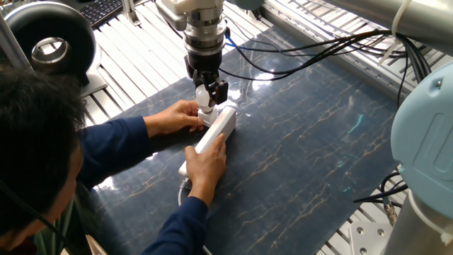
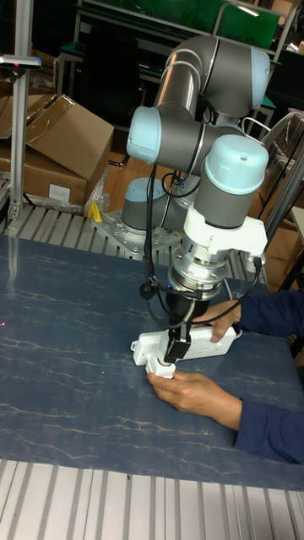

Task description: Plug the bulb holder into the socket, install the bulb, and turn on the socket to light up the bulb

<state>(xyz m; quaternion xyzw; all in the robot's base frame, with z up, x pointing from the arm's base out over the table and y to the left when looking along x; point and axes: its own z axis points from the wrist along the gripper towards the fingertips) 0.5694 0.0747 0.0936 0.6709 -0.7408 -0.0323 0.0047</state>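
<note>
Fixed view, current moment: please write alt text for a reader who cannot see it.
The robot's hand holds a small white bulb upright over the far end of a white power strip on a dark marbled table. A person in blue sleeves steadies the strip, one hand holding the bulb's holder by its far end, the other over its near end.

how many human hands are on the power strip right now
1: one hand holding the bulb's holder by the strip's far end, the other hand gripping the socket nearer its cord end.

White bulb (image 1: 203, 95) upright over socket (image 1: 216, 129) end.
</note>
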